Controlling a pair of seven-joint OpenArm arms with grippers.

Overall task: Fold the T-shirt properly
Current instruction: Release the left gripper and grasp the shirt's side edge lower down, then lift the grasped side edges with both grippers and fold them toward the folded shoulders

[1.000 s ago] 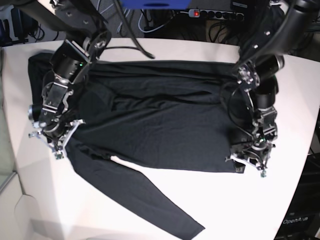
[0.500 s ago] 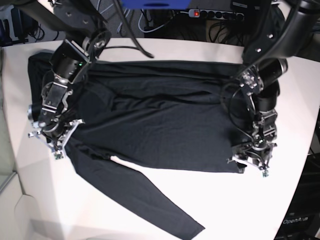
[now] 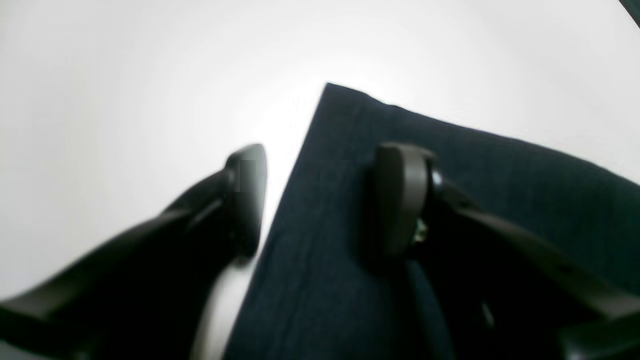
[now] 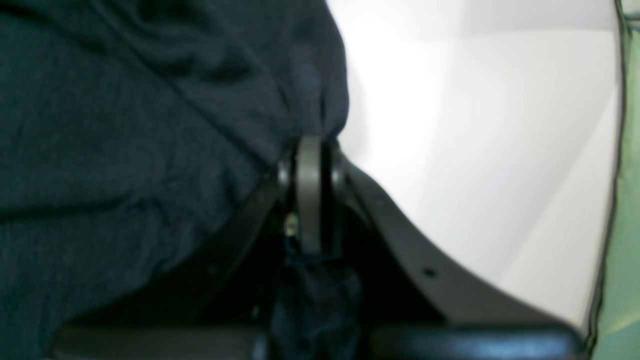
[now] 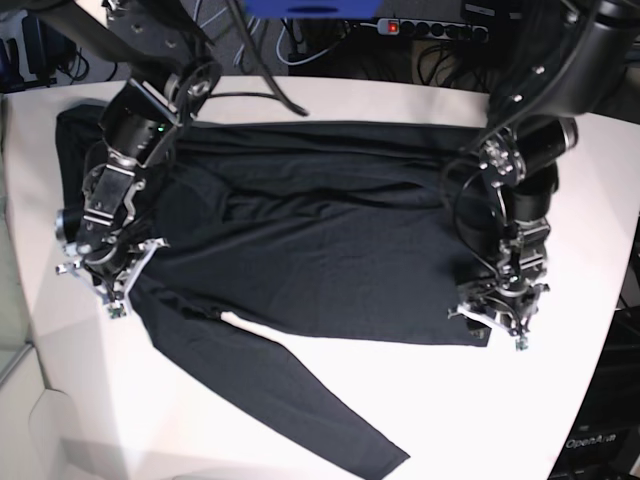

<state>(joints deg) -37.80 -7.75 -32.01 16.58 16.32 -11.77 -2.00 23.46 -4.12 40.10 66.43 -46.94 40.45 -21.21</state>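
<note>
Base view gives me the whole layout: white table [image 5: 330, 400] with the T-shirt [image 5: 320, 230] spread flat across it, black, one long sleeve trailing toward the near edge, hem side on this view's right. I see no containers anywhere. Both arms sit low over the cloth, the right gripper [image 5: 108, 283] at the shoulder end on this view's left, the left gripper [image 5: 503, 322] at the hem corner on its right, but from this height I cannot read either pair of jaws. Left wrist view settles that one: jaws spread wide, one finger [image 3: 247, 195] over bare table just beside the fabric edge, the other finger [image 3: 400, 195] over the cloth, the shirt's corner lying between them, nothing clamped. Right wrist view shows jaws pressed together on a bunched pinch of T-shirt fabric, with cloth hanging below the pads. Both wrist pictures are soft in focus; the fingertips' contact with the table is hard to judge.
</note>
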